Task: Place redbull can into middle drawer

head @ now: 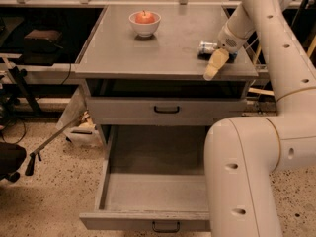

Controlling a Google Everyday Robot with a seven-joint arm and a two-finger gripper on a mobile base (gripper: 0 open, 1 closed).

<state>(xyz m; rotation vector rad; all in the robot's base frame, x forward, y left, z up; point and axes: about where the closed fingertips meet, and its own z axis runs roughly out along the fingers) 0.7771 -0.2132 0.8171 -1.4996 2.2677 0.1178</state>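
Where the camera view looks down on the grey metal cabinet (163,53), the slim blue-and-silver redbull can (208,47) lies on its side on the cabinet top, near the right edge; the cream-coloured gripper (215,67) of the white robot arm (256,172) sits just in front of the can, angled down toward the front edge; it is spread wide open; whether it is touching the can cannot be told; the wide grey middle drawer (104,177) stands pulled out below, its flat floor in view; the upper grey drawer front (128,110) with black handle (166,109) is closed; a white bowl (144,28) holding a red apple (144,17) stands at rear left, well apart from the can.
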